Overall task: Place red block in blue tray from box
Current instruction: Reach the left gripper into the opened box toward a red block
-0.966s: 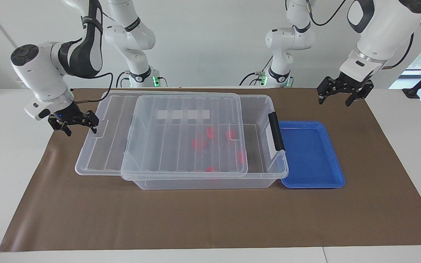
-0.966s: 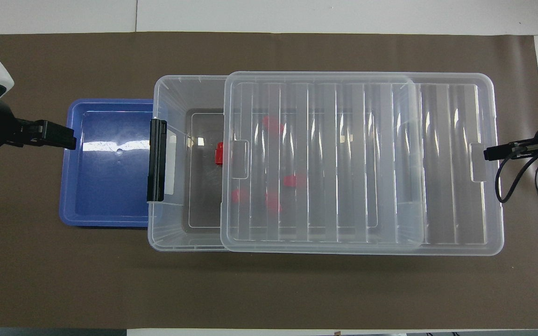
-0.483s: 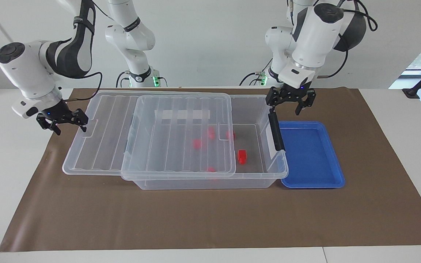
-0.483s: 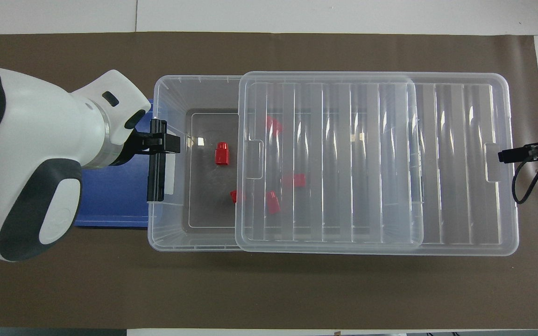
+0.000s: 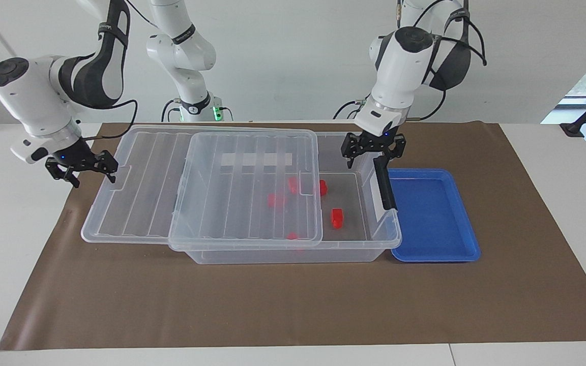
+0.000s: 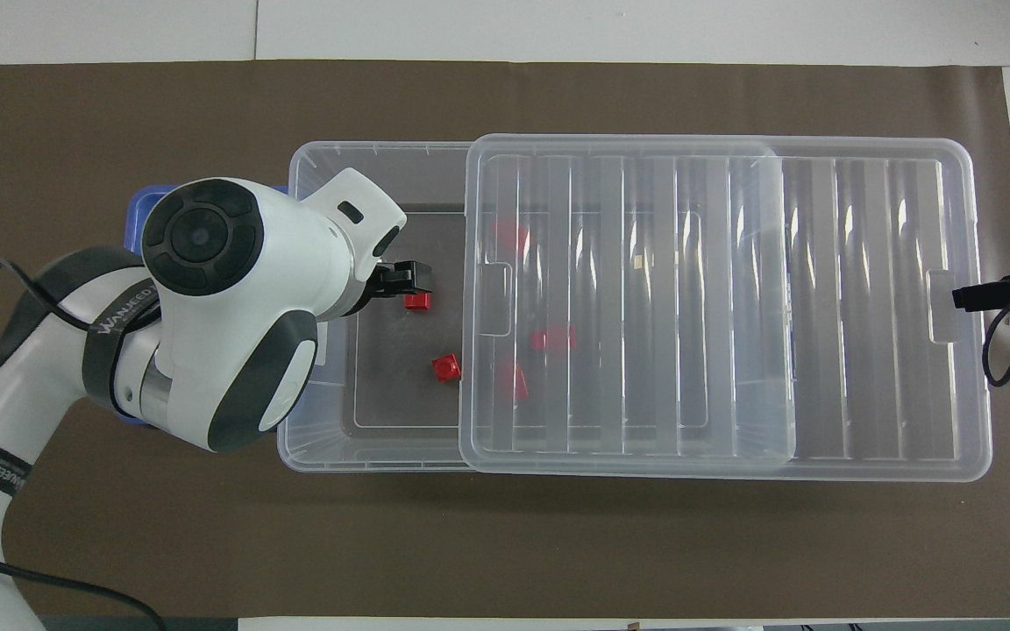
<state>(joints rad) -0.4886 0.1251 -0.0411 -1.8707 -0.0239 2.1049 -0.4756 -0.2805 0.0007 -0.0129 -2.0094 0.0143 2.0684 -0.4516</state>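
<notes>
The clear box (image 5: 283, 256) stands mid-table. Its ribbed lid (image 5: 135, 198) is slid toward the right arm's end, so the latch end is uncovered. Two red blocks lie uncovered there, one (image 5: 337, 217) farther from the robots than the other (image 5: 322, 187). Three more show through the lid (image 6: 864, 307). My left gripper (image 5: 373, 151) is open and empty, raised over the uncovered end. From overhead the left gripper (image 6: 408, 279) covers part of one block (image 6: 418, 301). My right gripper (image 5: 89, 172) is open, fingers astride the lid's end rim. The blue tray (image 5: 433, 218) is empty beside the latch end.
A black latch (image 5: 384, 183) stands on the box's end wall by the tray. Brown paper (image 5: 272, 305) covers the table. In the overhead view the left arm hides most of the tray (image 6: 137, 203). The right gripper (image 6: 978, 294) shows at the lid's tab.
The left arm swung in from past the tray to over the box's uncovered end. The lid slid with the right gripper toward the right arm's end, uncovering two blocks.
</notes>
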